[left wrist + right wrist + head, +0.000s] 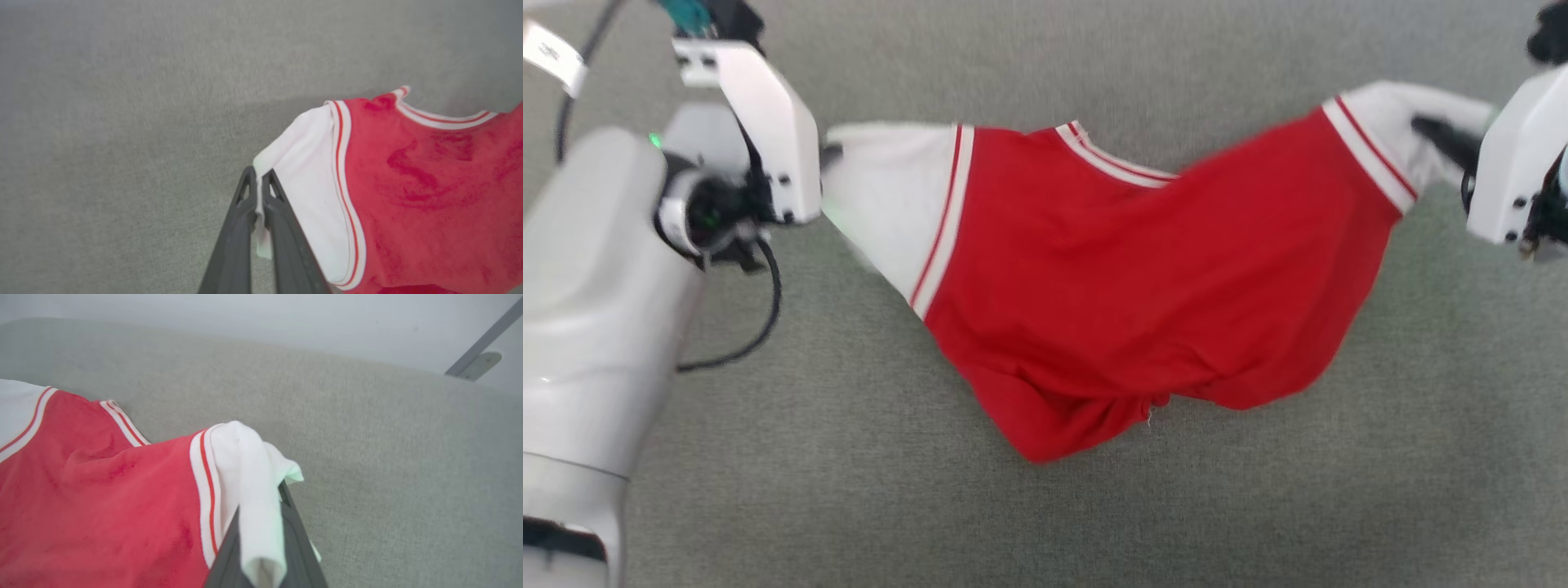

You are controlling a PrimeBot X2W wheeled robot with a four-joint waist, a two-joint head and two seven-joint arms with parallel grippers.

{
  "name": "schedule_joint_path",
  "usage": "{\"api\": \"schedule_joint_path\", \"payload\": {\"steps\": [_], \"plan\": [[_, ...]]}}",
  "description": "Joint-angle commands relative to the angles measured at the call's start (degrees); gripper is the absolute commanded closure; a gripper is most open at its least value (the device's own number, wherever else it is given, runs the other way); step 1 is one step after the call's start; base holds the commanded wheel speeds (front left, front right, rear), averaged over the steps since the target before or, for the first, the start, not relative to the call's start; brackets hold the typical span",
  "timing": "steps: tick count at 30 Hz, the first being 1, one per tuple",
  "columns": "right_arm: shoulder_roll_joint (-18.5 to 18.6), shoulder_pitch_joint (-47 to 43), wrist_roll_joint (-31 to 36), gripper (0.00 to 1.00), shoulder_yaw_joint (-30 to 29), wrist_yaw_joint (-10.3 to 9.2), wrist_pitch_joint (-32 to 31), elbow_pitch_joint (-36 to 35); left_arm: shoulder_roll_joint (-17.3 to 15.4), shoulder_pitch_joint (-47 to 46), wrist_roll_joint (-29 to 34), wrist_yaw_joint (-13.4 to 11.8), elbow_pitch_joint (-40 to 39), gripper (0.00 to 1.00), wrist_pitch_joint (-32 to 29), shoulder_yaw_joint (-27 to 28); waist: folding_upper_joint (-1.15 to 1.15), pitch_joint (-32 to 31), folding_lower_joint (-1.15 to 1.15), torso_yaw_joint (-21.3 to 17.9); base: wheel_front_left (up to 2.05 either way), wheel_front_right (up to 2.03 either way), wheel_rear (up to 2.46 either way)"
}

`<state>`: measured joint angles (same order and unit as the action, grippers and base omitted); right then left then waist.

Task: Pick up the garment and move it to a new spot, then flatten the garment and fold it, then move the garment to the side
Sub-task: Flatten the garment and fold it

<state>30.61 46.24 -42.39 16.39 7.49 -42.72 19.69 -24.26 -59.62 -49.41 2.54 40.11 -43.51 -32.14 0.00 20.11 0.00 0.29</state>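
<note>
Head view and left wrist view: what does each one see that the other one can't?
Head view's extra: the right end effector shut on one white sleeve of the garment, whose red body sags between the arms. Left wrist view's extra: up close, the left end effector pinching the other sleeve's edge. Shared: that sleeve, striped trim, grey surface.

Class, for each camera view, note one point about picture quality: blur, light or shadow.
Head view: the jersey has smeared, blurred edges under soft, even light. Left wrist view: the left gripper is crisp, the grey fabric surface soft, with a faint shadow beyond the sleeve. Right wrist view: the sleeve over the right gripper blurs near the bottom edge.
</note>
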Motion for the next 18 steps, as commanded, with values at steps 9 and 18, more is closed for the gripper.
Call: {"api": "schedule_joint_path", "payload": {"steps": [9, 18], "plan": [[-1.04, 6.69, 1.05, 1.0, -1.21, -0.01, 1.46, -4.14, -3.35, -5.76, 0.74, -0.75, -7.83, 1.0, 2.73, 2.87, 0.0, -8.5, 0.0, 0.91, 0.0, 0.0, 0.0], [-4.9, 14.4, 1.73, 1.0, -1.92, -0.01, 3.35, -2.52, -6.24, -11.03, 2.05, -1.92, -11.8, 1.0, 4.22, 4.92, 0.0, -12.4, 0.0, 0.57, 0.0, 0.0, 0.0]]}}
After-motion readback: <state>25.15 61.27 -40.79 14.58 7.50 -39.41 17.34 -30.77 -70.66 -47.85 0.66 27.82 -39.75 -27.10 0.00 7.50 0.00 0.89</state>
